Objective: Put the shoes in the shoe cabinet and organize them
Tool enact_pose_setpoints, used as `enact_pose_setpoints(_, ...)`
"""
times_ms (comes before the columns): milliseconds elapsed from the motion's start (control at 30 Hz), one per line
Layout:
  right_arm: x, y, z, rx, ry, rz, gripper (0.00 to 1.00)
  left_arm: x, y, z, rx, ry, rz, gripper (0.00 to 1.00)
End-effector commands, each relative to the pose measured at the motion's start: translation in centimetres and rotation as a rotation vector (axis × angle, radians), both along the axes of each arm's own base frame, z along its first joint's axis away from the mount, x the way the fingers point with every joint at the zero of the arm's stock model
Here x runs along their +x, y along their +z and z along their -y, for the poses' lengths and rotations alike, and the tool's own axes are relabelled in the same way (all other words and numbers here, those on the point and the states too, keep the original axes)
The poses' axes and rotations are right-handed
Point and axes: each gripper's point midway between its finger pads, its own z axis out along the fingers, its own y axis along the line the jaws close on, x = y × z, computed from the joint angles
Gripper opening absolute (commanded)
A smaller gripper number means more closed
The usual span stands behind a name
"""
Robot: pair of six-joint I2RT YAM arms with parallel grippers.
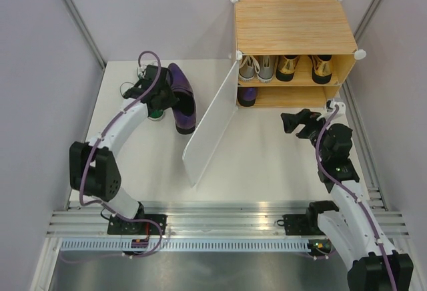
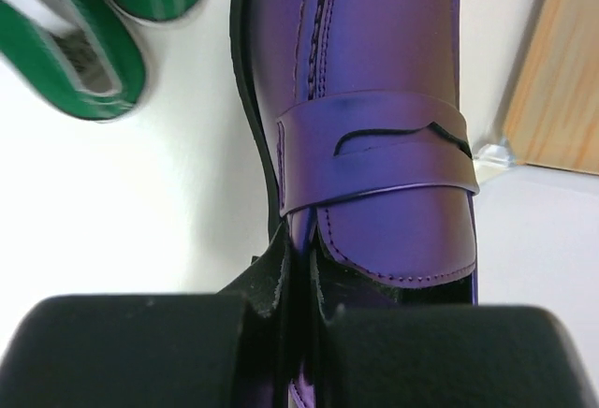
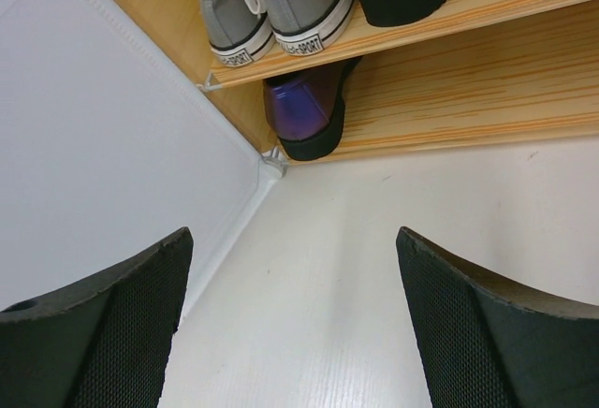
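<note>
Purple and glossy, one dress shoe [image 1: 181, 97] is hanging above the white table [image 1: 267, 164] at the far left, well apart from the shoe cabinet [image 1: 293, 24]. The left gripper [image 2: 299, 300] is pinching it, with both fingers [image 2: 140, 352] pressing together on the dark rim of the shoe's opening, just behind the strap across the upper. Two green sneakers [image 2: 84, 52] are sitting below this shoe on the table. They are showing blurred in the left wrist view and are mostly hiding under the left arm in the top view.

The cabinet is standing at the far right of the table, its white door panel [image 1: 213, 121] swinging wide open toward the near edge. On the upper shelf the grey sneakers [image 3: 281, 6] are sitting at the left end next to the door hinge, and the gold shoes [image 1: 303, 67] are sitting just beside them to the right. On the lower shelf a second purple shoe [image 3: 304, 113] is resting at the left end, heel outward, directly below the grey pair.

The right gripper [image 3: 295, 324] is hovering over bare table in front of the cabinet's open face, its fingers [image 3: 122, 333] spreading wide apart and holding nothing
</note>
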Motion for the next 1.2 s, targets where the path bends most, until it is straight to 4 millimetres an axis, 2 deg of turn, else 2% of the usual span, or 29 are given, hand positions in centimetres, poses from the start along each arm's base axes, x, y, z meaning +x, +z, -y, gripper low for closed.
enact_pose_setpoints(0,-0.8,2.2,-0.9,0.028,0.05,0.049,0.92,-0.5,10.9,-2.0,0.018,0.043,0.273,0.02)
enact_pose_setpoints(33,-1.0,2.5,-0.9,0.03,0.053,0.051,0.92,-1.4,14.6,-2.4,0.009,0.042,0.351,0.02)
enact_pose_setpoints(133,-1.5,4.0,-0.7,0.045,0.04,0.07,0.92,-3.7,20.9,-3.2,-0.012,0.044,0.474,0.02)
enact_pose_setpoints(200,-2.0,5.8,-0.6,0.05,0.036,0.106,0.92,-6.6,26.1,-3.4,-0.071,0.021,0.588,0.02)
enact_pose_setpoints(233,-2.3,5.9,-0.5,0.05,0.03,0.098,0.92,-7.6,27.7,-3.3,-0.092,0.006,0.626,0.02)
enact_pose_setpoints(267,-2.5,7.1,-0.3,0.056,0.019,0.119,0.93,-9.4,29.7,-2.9,-0.131,-0.038,0.676,0.02)
enact_pose_setpoints(300,-2.9,7.9,-0.1,0.059,0.007,0.138,0.93,-10.4,31.3,-2.8,-0.149,-0.054,0.713,0.02)
enact_pose_setpoints(333,-3.0,8.0,0.6,0.06,-0.037,0.124,0.93,-11.1,31.9,-2.9,-0.145,-0.069,0.729,0.02)
enact_pose_setpoints(400,-3.8,10.1,1.7,0.083,-0.098,0.155,0.94,-13.0,33.5,-2.7,-0.163,-0.114,0.768,0.02)
enact_pose_setpoints(433,-4.0,10.3,2.8,0.09,-0.161,0.149,0.95,-13.6,33.7,-2.6,-0.175,-0.127,0.77,0.02)
enact_pose_setpoints(500,-5.2,12.8,3.6,0.118,-0.206,0.201,0.95,-15.2,34.4,-1.0,-0.242,-0.213,0.776,0.02)
enact_pose_setpoints(533,-5.5,13.2,4.2,0.124,-0.242,0.202,0.96,-15.7,34.6,-0.6,-0.269,-0.238,0.775,0.02)
enact_pose_setpoints(567,-6.5,15.3,4.6,0.137,-0.257,0.249,0.96,-16.6,34.8,0.6,-0.309,-0.299,0.768,0.02)
enact_pose_setpoints(633,-7.5,16.6,5.5,0.142,-0.302,0.266,0.96,-17.9,35.4,1.6,-0.362,-0.353,0.769,0.02)
enact_pose_setpoints(667,-8.5,18.7,6.3,0.153,-0.341,0.312,0.96,-18.8,35.8,2.7,-0.39,-0.408,0.769,0.02)
enact_pose_setpoints(733,-9.4,19.8,7.0,0.148,-0.378,0.33,0.96,-20.1,37.0,3.8,-0.425,-0.459,0.784,0.02)
enact_pose_setpoints(767,-10.2,21.3,7.7,0.151,-0.408,0.362,0.97,-21.0,37.2,5.1,-0.45,-0.506,0.777,0.02)
enact_pose_setpoints(800,-10.5,21.7,7.9,0.148,-0.42,0.367,0.97,-21.7,38.0,5.8,-0.458,-0.537,0.794,0.02)
enact_pose_setpoints(833,-10.8,21.8,8.2,0.142,-0.433,0.364,0.97,-20.7,37.6,6.7,-0.435,-0.512,0.779,0.02)
enact_pose_setpoints(867,-11.4,22.7,8.4,0.148,-0.44,0.385,0.97,-22.3,37.3,9.5,-0.455,-0.601,0.756,0.02)
enact_pose_setpoints(900,-11.8,22.9,8.7,0.15,-0.457,0.393,0.97,-22.5,37.2,10.8,-0.426,-0.631,0.762,0.02)
enact_pose_setpoints(933,-12.0,23.0,8.8,0.151,-0.463,0.394,0.97,-21.1,35.9,12.3,-0.368,-0.599,0.737,0.02)
enact_pose_setpoints(967,-12.3,23.3,8.9,0.154,-0.469,0.401,0.97,-22.4,35.1,14.8,-0.357,-0.66,0.715,0.02)
enact_pose_setpoints(1033,-13.0,23.5,9.3,0.156,-0.487,0.401,0.97,-22.1,33.3,16.9,-0.3,-0.676,0.688,0.02)
enact_pose_setpoints(1067,-13.4,23.6,9.5,0.158,-0.495,0.406,0.97,-22.3,31.5,19.1,-0.283,-0.714,0.647,0.02)
enact_pose_setpoints(1133,-13.9,23.5,9.7,0.156,-0.509,0.403,0.97,-22.3,28.9,21.7,-0.275,-0.735,0.606,0.02)
enact_pose_setpoints(1167,-14.3,23.4,9.8,0.159,-0.513,0.406,0.97,-22.5,26.1,23.5,-0.252,-0.764,0.555,0.02)
